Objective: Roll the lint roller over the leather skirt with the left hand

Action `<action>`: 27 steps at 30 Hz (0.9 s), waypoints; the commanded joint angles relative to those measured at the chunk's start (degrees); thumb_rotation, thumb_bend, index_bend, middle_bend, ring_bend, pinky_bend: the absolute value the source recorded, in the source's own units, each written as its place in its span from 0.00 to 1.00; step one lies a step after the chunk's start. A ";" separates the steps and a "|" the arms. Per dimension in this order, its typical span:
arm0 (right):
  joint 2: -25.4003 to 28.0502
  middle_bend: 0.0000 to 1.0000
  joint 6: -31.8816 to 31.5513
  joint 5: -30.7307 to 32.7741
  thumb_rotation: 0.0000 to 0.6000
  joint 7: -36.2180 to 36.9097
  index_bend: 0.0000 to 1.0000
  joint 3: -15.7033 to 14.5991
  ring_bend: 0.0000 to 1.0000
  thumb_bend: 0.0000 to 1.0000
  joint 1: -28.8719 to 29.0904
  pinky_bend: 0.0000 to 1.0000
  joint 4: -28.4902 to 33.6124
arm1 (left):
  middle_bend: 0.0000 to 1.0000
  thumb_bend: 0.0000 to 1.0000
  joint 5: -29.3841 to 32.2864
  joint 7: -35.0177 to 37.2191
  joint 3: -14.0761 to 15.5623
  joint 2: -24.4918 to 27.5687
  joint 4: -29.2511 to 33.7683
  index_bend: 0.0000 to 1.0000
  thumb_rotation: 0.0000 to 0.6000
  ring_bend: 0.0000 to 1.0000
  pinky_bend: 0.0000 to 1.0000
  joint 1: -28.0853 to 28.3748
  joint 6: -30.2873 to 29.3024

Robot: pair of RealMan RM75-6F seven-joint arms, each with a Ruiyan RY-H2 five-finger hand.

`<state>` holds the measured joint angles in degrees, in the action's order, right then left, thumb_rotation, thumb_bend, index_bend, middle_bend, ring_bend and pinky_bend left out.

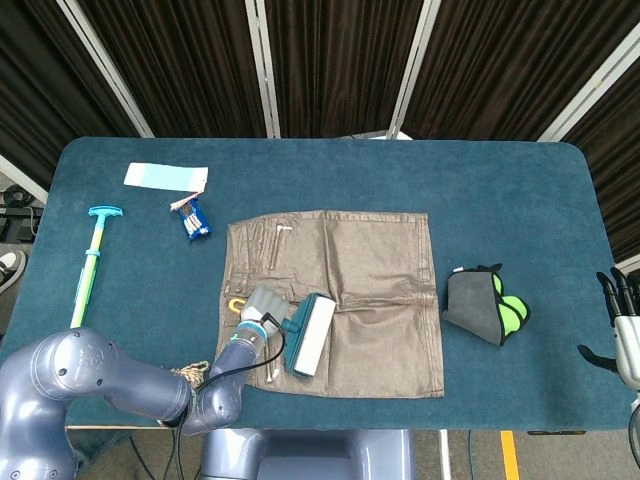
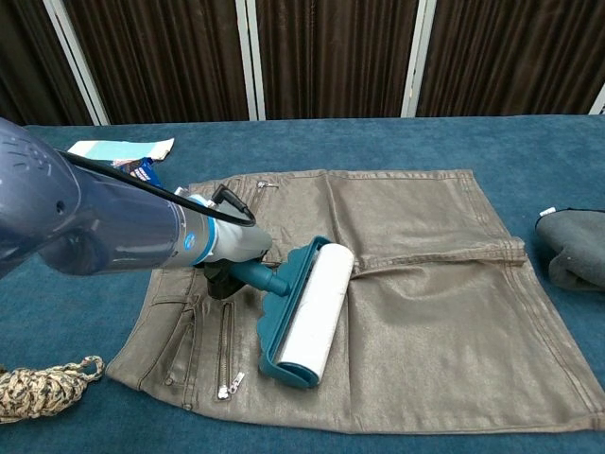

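"What's your left hand (image 2: pixel 230 257) doing?"

"I've got it wrapped around the teal handle of the lint roller (image 2: pixel 307 313). The white roll sits just past my fingers, lying flat on the leather skirt (image 2: pixel 425 284), which spreads out under the hand and away toward the far side of the table (image 1: pixel 500 190)."

"And around it?"

"Just behind my wrist there's a zipper (image 2: pixel 225 350) on the skirt's edge, and further back near my elbow a coil of rope (image 2: pixel 43 389). Beyond the skirt, well clear of the hand, sits a grey and green pouch (image 1: pixel 487 305)."

"The right hand (image 1: pixel 622 325)?"

"It's off at the table's edge, well away. The fingers look spread with nothing in them, though it's partly cut off, so I'm only fairly sure."
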<state>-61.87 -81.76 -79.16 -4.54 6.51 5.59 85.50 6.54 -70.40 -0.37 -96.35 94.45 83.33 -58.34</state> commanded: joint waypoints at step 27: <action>-0.26 0.00 -0.08 -0.07 1.00 -1.00 0.00 -0.08 0.00 0.00 0.05 0.00 0.27 | 0.97 1.00 4.04 -1.16 2.59 9.14 -0.44 1.00 1.00 0.80 0.88 -4.80 0.09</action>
<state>-62.12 -81.82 -79.21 -5.53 6.43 5.64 85.75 10.95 -72.15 1.38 -88.39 94.14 79.53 -58.90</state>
